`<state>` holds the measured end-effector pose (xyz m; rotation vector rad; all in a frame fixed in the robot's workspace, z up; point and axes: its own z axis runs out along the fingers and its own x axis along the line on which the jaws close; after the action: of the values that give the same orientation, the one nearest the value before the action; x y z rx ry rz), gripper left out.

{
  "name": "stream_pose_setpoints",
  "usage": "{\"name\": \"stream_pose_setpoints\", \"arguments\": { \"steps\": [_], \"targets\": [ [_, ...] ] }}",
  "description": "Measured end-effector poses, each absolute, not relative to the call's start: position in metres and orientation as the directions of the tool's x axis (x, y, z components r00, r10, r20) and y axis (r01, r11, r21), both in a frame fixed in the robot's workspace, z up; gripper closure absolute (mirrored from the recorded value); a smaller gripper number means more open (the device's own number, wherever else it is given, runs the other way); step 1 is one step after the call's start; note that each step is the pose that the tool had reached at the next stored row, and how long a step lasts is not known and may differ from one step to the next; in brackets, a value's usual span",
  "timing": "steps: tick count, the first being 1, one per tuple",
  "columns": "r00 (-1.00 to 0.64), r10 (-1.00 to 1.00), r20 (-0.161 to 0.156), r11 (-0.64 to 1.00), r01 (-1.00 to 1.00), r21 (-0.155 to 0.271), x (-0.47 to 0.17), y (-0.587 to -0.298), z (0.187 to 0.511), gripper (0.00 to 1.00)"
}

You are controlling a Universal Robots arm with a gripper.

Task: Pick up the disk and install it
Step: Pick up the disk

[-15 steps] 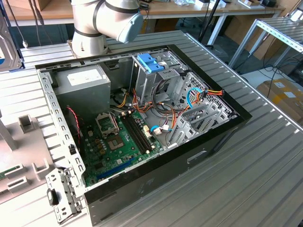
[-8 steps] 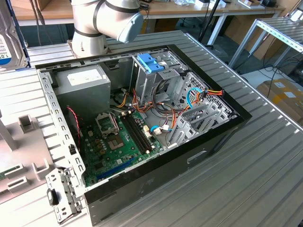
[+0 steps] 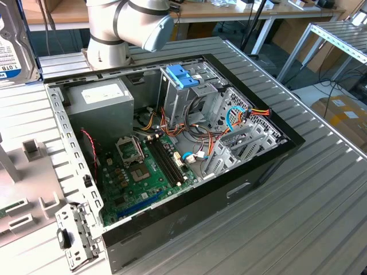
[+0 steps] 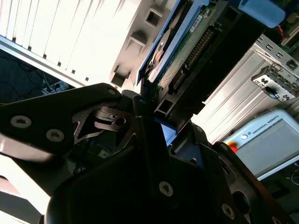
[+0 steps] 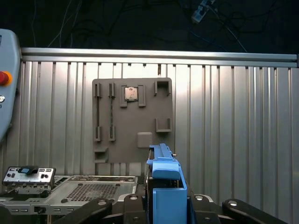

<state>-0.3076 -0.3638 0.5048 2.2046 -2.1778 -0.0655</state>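
Open computer case (image 3: 189, 213) on ribbed table (image 3: 312, 209)

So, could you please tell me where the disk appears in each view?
Exterior view: the disk, label showing, at the exterior view's upper left edge.
First wrist view: the disk, blue edge on, before the grey holder plate.
Second wrist view: the disk, circuit side showing, beside that plate.
Shared landmark: the grey holder plate.
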Motion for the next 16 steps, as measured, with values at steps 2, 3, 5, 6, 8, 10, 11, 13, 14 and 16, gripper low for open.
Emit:
{"name": "stream_pose_setpoints", "arguments": {
  "steps": [2,3,5,6,8,10,11,13,14,16],
  "targets": [
    [0.012,-1.0,-0.001,-0.012,-0.998,0.06,-0.305,-0.364,0.505,0.63],
    [0.012,-1.0,-0.001,-0.012,-0.998,0.06,-0.303,-0.364,0.505,0.63],
    [0.012,-1.0,-0.001,-0.012,-0.998,0.06,-0.301,-0.364,0.505,0.63],
    [0.012,-1.0,-0.001,-0.012,-0.998,0.06,-0.299,-0.364,0.505,0.63],
    [0.012,-1.0,-0.001,-0.012,-0.998,0.06,-0.295,-0.364,0.505,0.63],
    [0.012,-1.0,-0.001,-0.012,-0.998,0.061,-0.293,-0.364,0.505,0.63],
    [0.012,-1.0,-0.001,-0.012,-0.998,0.061,-0.291,-0.364,0.505,0.63],
    [0.012,-1.0,-0.001,-0.012,-0.998,0.061,-0.288,-0.364,0.505,0.63],
    [0.012,-1.0,-0.001,-0.012,-0.998,0.062,-0.285,-0.364,0.505,0.63],
    [0.012,-1.0,-0.001,-0.012,-0.998,0.062,-0.281,-0.364,0.505,0.63]
  ]
}}
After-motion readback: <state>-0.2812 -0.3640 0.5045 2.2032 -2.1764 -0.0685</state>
